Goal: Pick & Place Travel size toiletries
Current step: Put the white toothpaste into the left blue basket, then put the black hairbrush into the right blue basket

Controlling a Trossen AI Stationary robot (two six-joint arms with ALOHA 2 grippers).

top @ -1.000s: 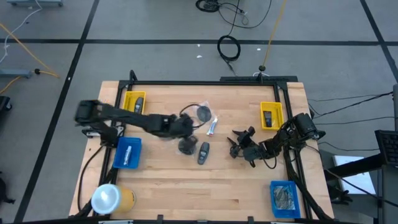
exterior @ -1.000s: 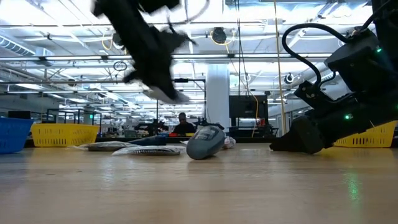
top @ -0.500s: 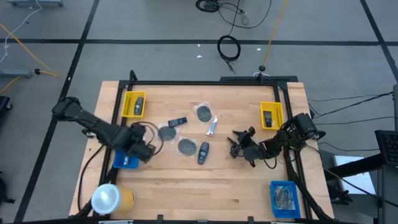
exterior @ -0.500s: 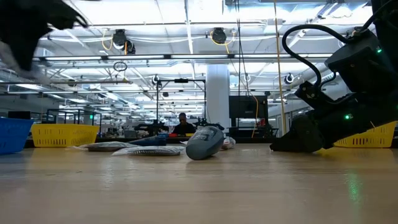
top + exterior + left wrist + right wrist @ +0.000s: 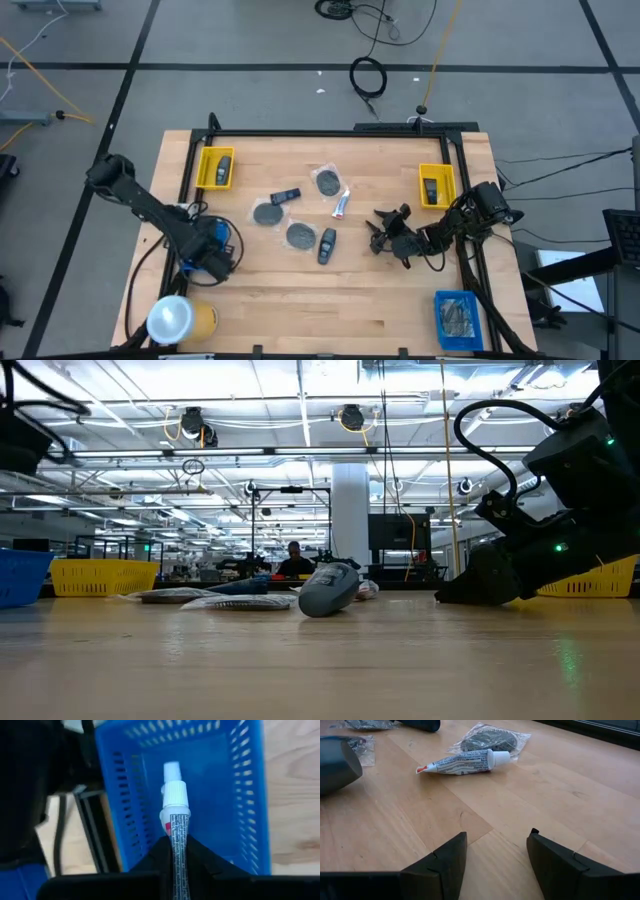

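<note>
our left claw [image 5: 175, 857] is clenched on a small white-capped tube [image 5: 175, 822], hanging right over the blue tray [image 5: 240, 780] at the table's left edge. we should let go only once the tube is low and inside the walls. the right claw [image 5: 495, 852] waits released near the toothpaste tube [image 5: 462, 762].

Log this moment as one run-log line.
left gripper: shut on toothpaste tube, over blue tray | right gripper: open, empty, low over table
</note>
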